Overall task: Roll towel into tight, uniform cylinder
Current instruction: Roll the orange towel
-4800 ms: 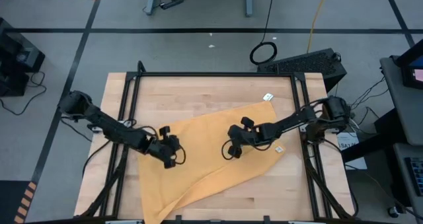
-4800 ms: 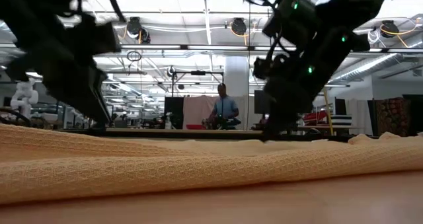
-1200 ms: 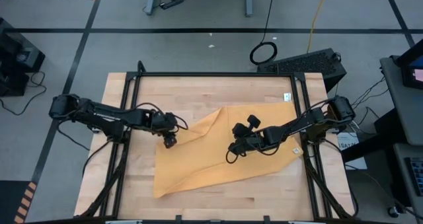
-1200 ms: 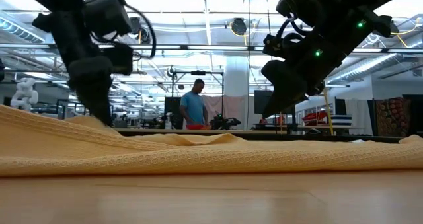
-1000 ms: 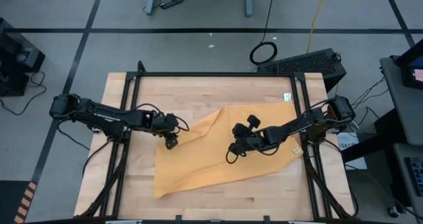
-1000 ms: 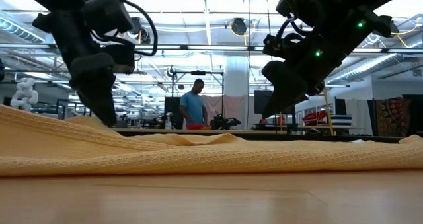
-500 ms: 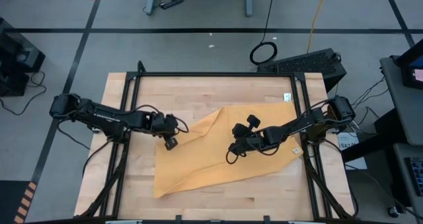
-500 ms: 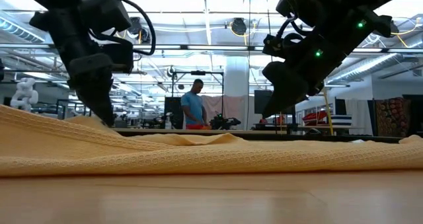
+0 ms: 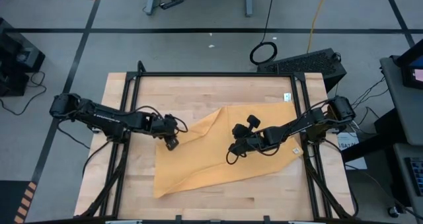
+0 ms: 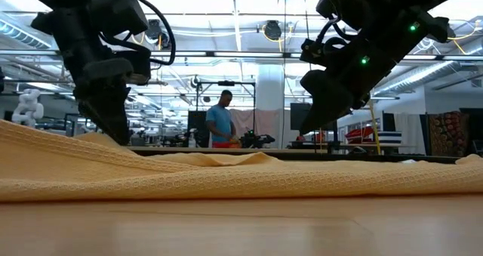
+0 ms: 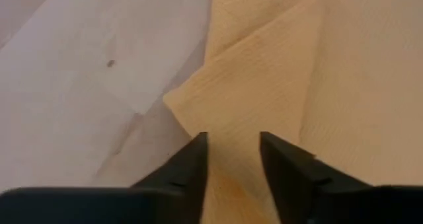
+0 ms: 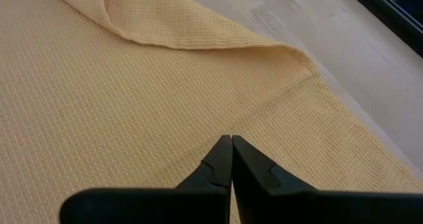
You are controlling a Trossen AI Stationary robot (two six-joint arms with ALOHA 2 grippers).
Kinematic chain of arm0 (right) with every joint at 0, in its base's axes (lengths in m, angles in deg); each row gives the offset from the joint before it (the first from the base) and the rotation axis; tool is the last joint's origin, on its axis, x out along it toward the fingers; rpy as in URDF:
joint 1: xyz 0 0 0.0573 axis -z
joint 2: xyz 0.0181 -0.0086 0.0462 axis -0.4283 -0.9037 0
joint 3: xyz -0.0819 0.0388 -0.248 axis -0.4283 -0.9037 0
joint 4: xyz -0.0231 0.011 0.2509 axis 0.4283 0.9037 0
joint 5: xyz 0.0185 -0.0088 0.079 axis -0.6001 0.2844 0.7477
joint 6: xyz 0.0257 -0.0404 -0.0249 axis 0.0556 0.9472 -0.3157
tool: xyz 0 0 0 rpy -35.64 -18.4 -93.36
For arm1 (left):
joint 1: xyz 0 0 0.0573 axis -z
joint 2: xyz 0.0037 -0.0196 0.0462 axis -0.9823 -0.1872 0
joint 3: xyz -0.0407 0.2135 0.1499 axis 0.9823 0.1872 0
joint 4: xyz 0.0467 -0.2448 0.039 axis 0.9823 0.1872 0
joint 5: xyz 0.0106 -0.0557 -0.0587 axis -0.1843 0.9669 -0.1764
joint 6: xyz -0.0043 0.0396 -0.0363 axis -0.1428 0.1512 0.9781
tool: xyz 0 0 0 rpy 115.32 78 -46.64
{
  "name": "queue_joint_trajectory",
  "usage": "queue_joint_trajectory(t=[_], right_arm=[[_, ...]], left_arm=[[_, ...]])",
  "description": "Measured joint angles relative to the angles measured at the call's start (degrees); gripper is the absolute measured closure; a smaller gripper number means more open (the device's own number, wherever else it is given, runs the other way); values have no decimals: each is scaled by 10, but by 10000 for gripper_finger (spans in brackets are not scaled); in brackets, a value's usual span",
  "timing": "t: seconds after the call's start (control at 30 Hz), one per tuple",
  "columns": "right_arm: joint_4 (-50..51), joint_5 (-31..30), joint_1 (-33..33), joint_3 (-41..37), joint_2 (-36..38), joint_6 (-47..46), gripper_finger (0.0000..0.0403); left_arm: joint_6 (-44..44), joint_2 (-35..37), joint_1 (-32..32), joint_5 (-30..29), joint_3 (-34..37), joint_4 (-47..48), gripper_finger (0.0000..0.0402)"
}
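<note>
towel (image 9: 225, 148): lying flat on the tabletop (image 9: 198, 95), centre-right, left corner folded over
left end effector (image 11: 231, 159): hovering at that folded corner, fingers partly open, gripping nothing
right end effector (image 12: 230, 159): fingers closed, empty, hovering over mid-towel
advice: pinch both layers at the corner, keep the roll edge straight

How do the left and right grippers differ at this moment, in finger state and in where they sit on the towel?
The left gripper has its fingers parted with a gap between them; the right gripper has its fingers pressed shut with nothing between them. The left gripper is at a folded corner on the towel's left edge, beside bare table; the right gripper is over the towel's middle. Both point down at the cloth, and neither is seen gripping it.
</note>
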Motion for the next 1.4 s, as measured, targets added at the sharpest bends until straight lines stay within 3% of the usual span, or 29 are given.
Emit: queue_joint_trajectory(t=[0.13, 0.27, 0.43, 0.67, 0.73, 1.13, 1.4], right_arm=[[0, 0, 0, 0, 0, 0, 403], [0, 0, 0, 0, 0, 2, 403], [0, 0, 0, -1, 0, 2, 403], [3, 0, 0, -1, 0, 2, 403], [3, 0, 0, -1, 0, 2, 403], [3, 0, 0, -1, 0, 2, 403], [3, 0, 0, -1, 0, 2, 403]], left_arm=[[13, 0, 2, -12, 0, -1, 185], [14, -14, 2, -13, -1, 7, 167], [9, -47, 2, -13, 0, -1, 212], [-43, -48, 10, -18, -1, -64, 367], [-48, -47, 10, -27, -1, -63, 390], [-75, -36, 9, -62, -1, -61, 397], [-41, -49, 9, -19, 2, -60, 329]])
